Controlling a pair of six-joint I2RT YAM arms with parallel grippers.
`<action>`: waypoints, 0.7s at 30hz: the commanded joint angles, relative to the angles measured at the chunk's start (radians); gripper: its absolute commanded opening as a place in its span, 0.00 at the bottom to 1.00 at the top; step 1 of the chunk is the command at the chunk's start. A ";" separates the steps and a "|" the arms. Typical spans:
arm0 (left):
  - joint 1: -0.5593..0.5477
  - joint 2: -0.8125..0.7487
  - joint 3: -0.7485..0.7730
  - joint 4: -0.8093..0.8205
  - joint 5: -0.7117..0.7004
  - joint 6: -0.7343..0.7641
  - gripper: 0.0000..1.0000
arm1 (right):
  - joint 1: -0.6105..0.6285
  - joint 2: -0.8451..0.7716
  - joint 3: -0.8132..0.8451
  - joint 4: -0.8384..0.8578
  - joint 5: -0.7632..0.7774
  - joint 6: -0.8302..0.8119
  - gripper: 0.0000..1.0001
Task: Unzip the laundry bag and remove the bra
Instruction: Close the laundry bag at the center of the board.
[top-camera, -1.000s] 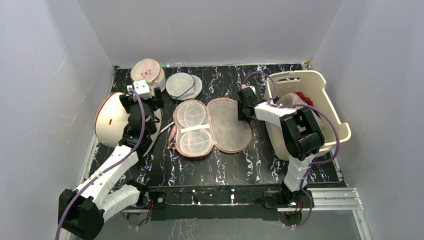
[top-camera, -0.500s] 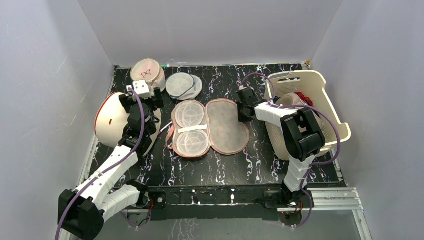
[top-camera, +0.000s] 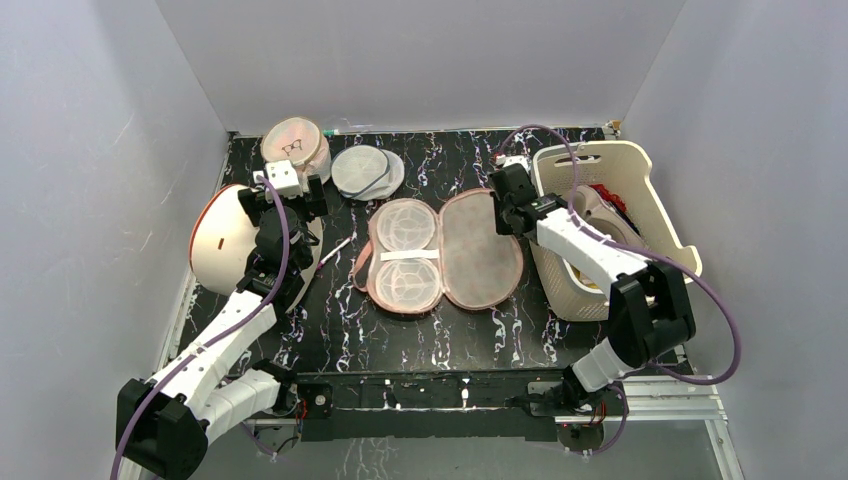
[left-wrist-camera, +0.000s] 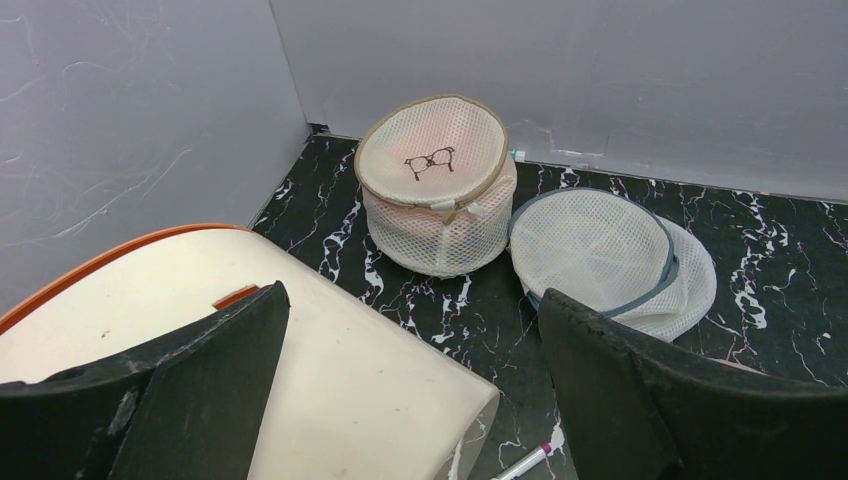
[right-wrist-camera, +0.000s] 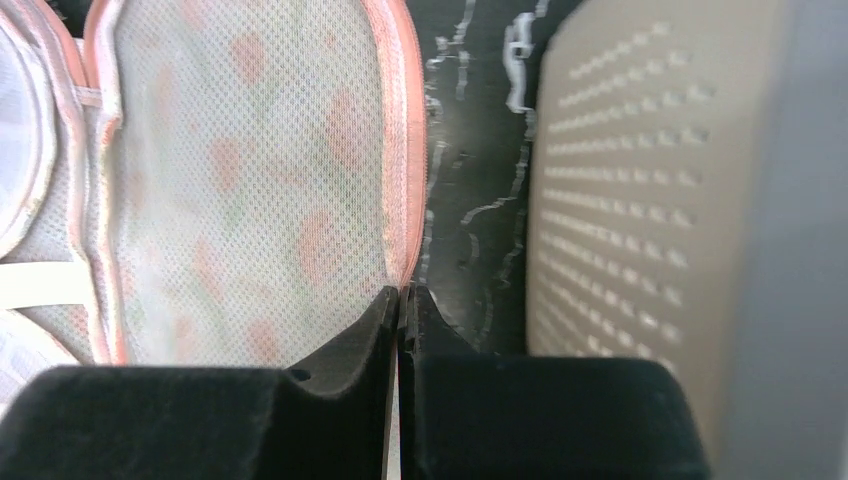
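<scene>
The laundry bag lies unzipped and spread flat mid-table. Both pink-rimmed halves face up. Its left half shows two round white mesh pads and a white strap. My right gripper is shut on the pink rim at the right half's far right edge. In the right wrist view the jaws pinch that rim beside the printed mesh lining. My left gripper is open and empty, over the white domed object at the left; it also shows in the left wrist view. No taupe bra shows in the bag.
A white perforated basket with clothes stands right of the bag. A round pink mesh pouch with a black icon and a white mesh pouch sit at the back left. A white dome with orange rim and a pen lie left.
My right gripper, shut on the rim, has dragged the open bag to the right and slightly away. The right arm's elbow has swung outward. The left arm has not moved.
</scene>
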 joint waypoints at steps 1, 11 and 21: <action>0.004 -0.023 0.040 0.014 0.003 -0.012 0.95 | 0.000 -0.077 0.027 -0.063 0.185 -0.051 0.00; 0.004 -0.019 0.043 0.009 0.007 -0.020 0.95 | 0.234 0.023 0.270 -0.185 0.171 -0.020 0.00; 0.004 -0.016 0.043 0.007 0.009 -0.018 0.95 | 0.404 0.398 0.511 0.052 -0.133 0.229 0.00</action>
